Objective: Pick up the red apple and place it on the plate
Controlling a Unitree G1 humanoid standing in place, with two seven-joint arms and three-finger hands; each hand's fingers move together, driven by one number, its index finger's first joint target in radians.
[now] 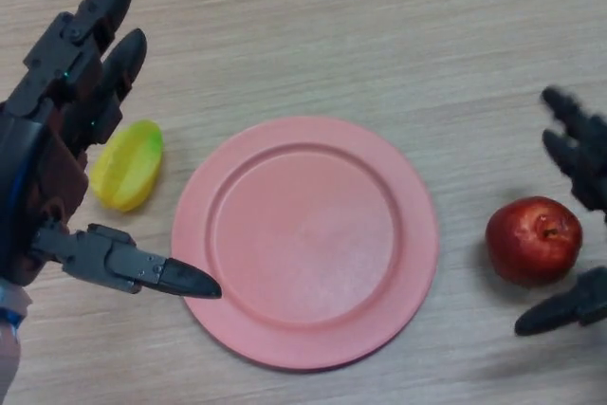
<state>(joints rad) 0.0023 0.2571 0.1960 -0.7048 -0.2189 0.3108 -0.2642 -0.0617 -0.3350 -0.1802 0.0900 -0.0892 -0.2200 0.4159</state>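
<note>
A red apple lies on the wooden table to the right of a pink plate, which holds nothing. My right hand is at the right edge, open, with its fingers beyond the apple and its thumb in front of it; it does not touch the apple. My left hand is open at the left, its fingers straight, its thumb tip at the plate's left rim.
A yellow-green star fruit lies on the table left of the plate, just beside my left hand's fingers.
</note>
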